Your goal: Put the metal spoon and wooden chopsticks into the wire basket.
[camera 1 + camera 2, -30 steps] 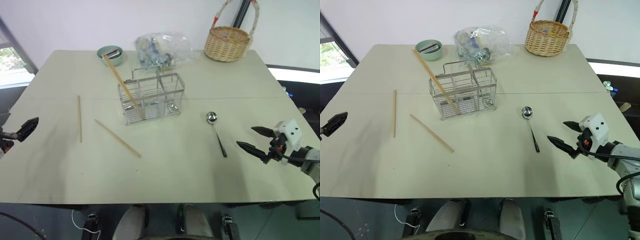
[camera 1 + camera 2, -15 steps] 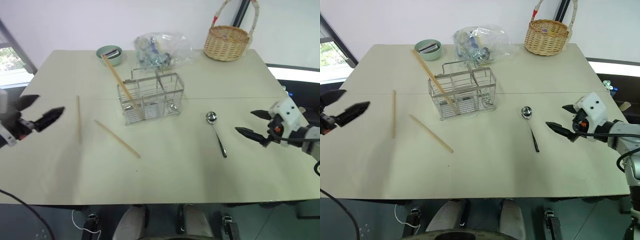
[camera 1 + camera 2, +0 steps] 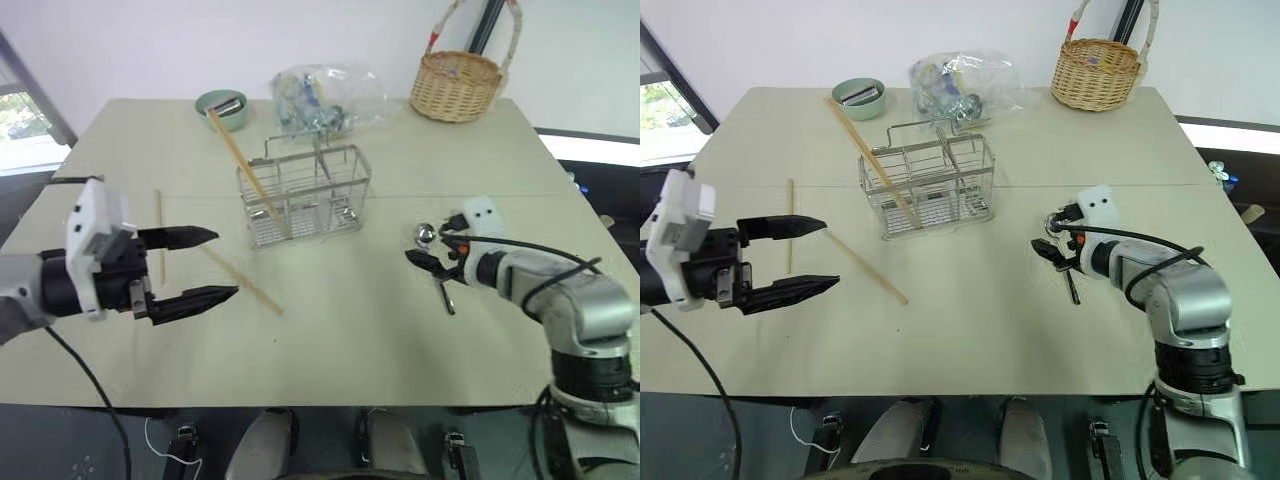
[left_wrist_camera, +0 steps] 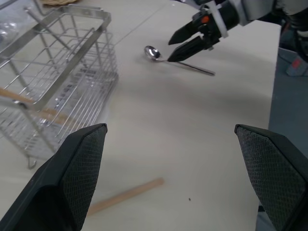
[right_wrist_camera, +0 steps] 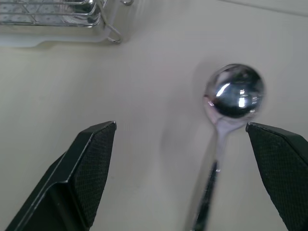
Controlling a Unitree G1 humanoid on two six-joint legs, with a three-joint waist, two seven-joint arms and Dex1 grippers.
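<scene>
The metal spoon lies on the table right of the wire basket, its handle pointing toward me. My right gripper hovers open just over it; in the right wrist view the spoon's bowl sits between the spread fingers, nearer one of them. One of the wooden chopsticks leans in the basket. A second lies slanted in front of the basket, and a third lies straight at the left. My left gripper is open above these two and holds nothing.
At the table's back stand a round wicker basket, a crumpled clear plastic bag and a small green bowl. The left wrist view shows my right gripper at the spoon.
My left gripper has swung in from the table's left edge to above the two loose chopsticks. My right gripper has moved left and forward onto the spoon. Both stay open.
</scene>
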